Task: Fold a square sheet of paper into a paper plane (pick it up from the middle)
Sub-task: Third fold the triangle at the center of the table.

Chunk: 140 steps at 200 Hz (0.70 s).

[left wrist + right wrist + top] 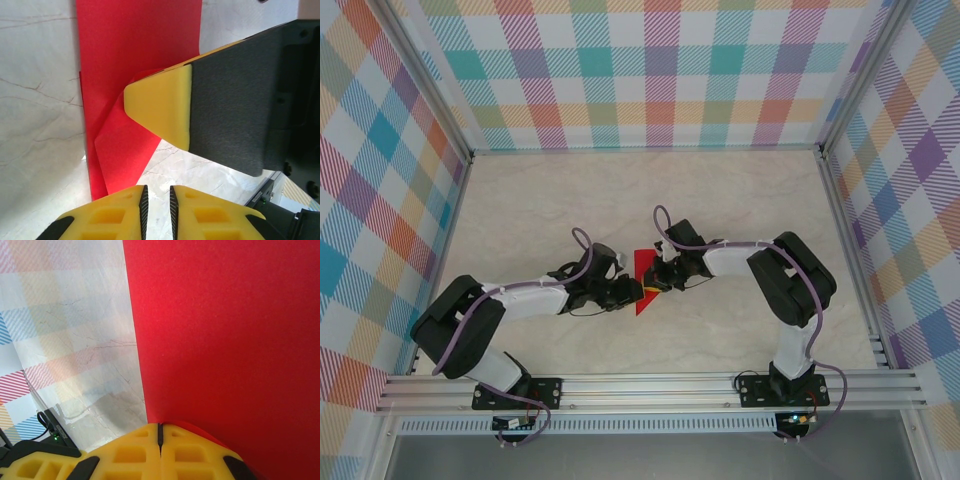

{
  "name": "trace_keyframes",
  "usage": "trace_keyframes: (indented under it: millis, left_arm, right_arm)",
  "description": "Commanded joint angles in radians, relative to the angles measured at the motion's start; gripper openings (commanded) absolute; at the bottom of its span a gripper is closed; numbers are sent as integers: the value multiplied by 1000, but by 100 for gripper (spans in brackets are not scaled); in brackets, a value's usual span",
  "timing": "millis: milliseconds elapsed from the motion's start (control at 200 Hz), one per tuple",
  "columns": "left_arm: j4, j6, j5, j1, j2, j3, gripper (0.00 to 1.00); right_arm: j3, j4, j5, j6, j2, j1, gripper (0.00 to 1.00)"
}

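Note:
The red paper (643, 270) lies on the marble table between the two grippers. In the left wrist view the sheet (135, 45) is partly folded, with a flap (125, 150) turned over its lower part. My right gripper (661, 279) is shut, its yellow tip (155, 107) down on the fold. In the right wrist view its jaws (160, 429) meet on the paper's edge, and a curl of red rises beside one finger. The flat sheet (225, 340) spreads beyond. My left gripper (157, 195) hovers by the flap's lower corner, its pads slightly apart over bare table.
The pale marble tabletop (540, 200) extends to the back and both sides. Checked walls (650, 70) enclose it, with metal posts at the corners. An aluminium rail (650, 385) carrying both arm bases runs along the near edge.

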<state>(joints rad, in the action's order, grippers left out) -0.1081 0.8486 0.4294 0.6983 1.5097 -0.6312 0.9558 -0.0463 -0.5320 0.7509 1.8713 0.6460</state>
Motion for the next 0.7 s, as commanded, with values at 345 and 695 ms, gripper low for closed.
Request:
trace_keyframes:
  millis: [345,695]
  left_arm:
    - [-5,-3,9,27,46,-35,20]
    - [-4,-3,8,32,52,-41,20]
  right_arm:
    - [27,9,5,1,20,7,0]
    - [26,20,21,19,17,7,0]
